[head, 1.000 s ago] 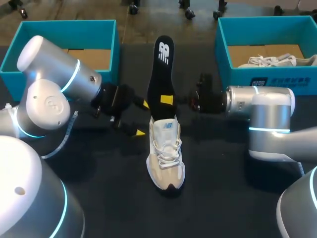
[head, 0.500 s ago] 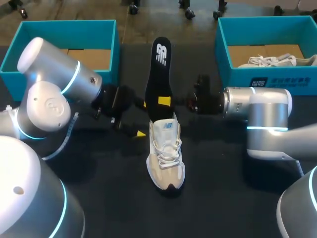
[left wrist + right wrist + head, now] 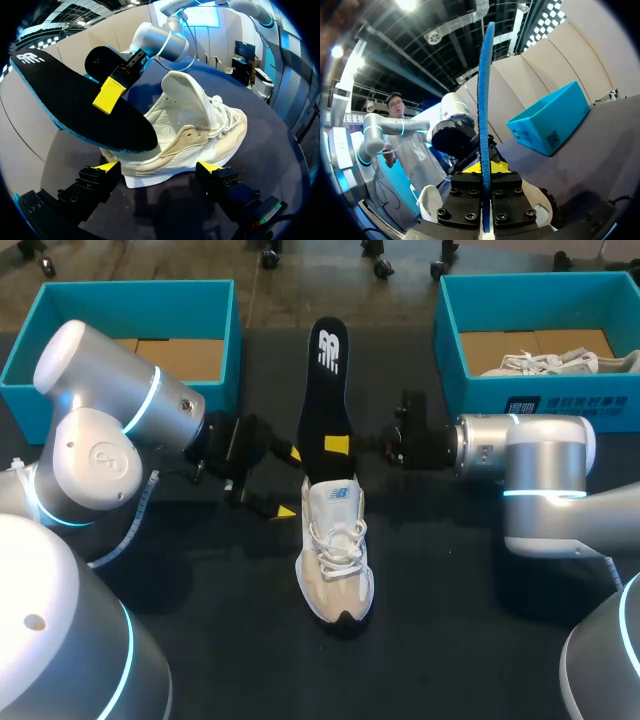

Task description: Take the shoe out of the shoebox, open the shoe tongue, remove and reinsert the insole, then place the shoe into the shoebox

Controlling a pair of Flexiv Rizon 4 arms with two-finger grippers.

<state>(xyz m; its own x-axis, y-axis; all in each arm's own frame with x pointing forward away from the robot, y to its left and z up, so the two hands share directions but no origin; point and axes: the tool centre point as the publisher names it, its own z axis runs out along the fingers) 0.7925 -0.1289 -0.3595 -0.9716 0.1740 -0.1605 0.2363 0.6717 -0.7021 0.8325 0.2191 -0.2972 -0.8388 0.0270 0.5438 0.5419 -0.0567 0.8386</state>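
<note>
At the table's far left corner the left shoebox (image 3: pixel 135 285) shows only its cardboard floor. The left gripper (image 3: pixel 290 481) stands wide open beside the shoe's heel, 1 yellow tip on each side, gripping nothing. The shoe (image 3: pixel 335 550) sits upright at the table's middle, toe toward the near edge, so step 1 looks done, and the left wrist view shows its tongue (image 3: pixel 187 92) lifted open. The insole (image 3: pixel 325 390) leans out toward the far edge with one end in the shoe's mouth, pinched between the right gripper's (image 3: pixel 337 443) closed fingers. Whether it is coming out or going back, I cannot tell. Seating it and boxing the shoe remain. At the far right corner the right shoebox (image 3: pixel 540 278) holds a second shoe (image 3: pixel 555 362)
</note>
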